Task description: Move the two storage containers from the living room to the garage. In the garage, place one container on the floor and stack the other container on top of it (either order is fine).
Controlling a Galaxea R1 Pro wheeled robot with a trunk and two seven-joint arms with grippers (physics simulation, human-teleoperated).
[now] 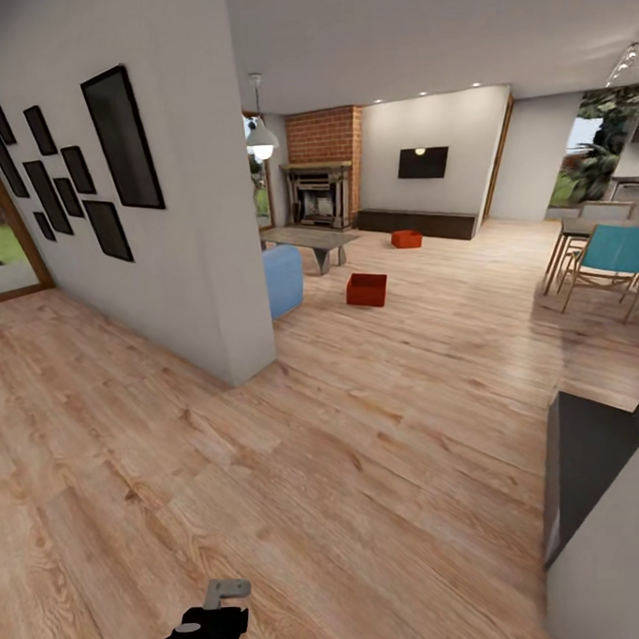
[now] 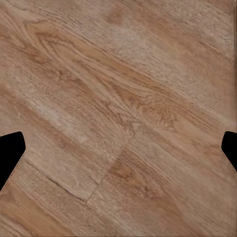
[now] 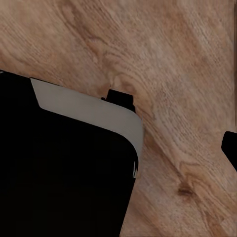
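Two red-orange storage containers stand far ahead on the light wood planks of the living room. The nearer, deeper container (image 1: 367, 289) sits on open planks beside a blue seat. The farther container (image 1: 406, 238) lies in front of the long dark cabinet (image 1: 417, 222) under the TV. My left gripper (image 1: 226, 594) hangs low at the bottom of the head view, far from both. In the left wrist view the left gripper (image 2: 118, 153) is open over bare planks. The right gripper (image 3: 121, 155) shows one fingertip (image 3: 229, 148) at the frame edge, beside my dark body, with nothing held.
A white wall with black frames ends in a corner (image 1: 239, 352) on the left. Past it are a blue seat (image 1: 283, 279), a grey low table (image 1: 311, 237) and the brick fireplace (image 1: 320, 193). A teal chair stands at the right. A grey and dark counter (image 1: 601, 501) juts in near right.
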